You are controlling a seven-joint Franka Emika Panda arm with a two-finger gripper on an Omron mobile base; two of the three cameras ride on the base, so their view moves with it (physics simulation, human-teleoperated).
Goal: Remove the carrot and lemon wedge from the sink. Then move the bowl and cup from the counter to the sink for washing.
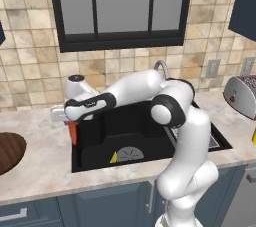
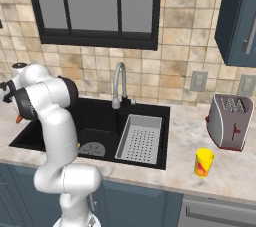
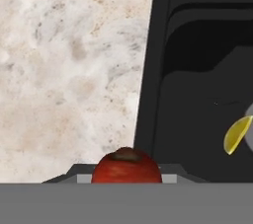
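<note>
My gripper point(image 1: 71, 122) is shut on the carrot point(image 1: 72, 132), which hangs upright over the left rim of the black sink point(image 1: 125, 121). In the hand view the carrot's red-orange end point(image 3: 127, 167) sits between the jaws, above the line where the counter point(image 3: 69, 70) meets the basin. The lemon wedge point(image 1: 113, 157) lies on the sink floor beside the grey drain point(image 1: 130, 154), and the hand view shows the lemon wedge point(image 3: 236, 134) too. The dark brown bowl point(image 1: 7, 151) rests on the counter at far left. The yellow cup point(image 2: 204, 162) stands on the counter right of the sink.
A grey perforated tray point(image 2: 140, 138) fills the sink's right part, under the curved faucet point(image 2: 119, 83). A toaster point(image 2: 230, 121) stands at the back right. A tiled wall and a window rise behind the counter.
</note>
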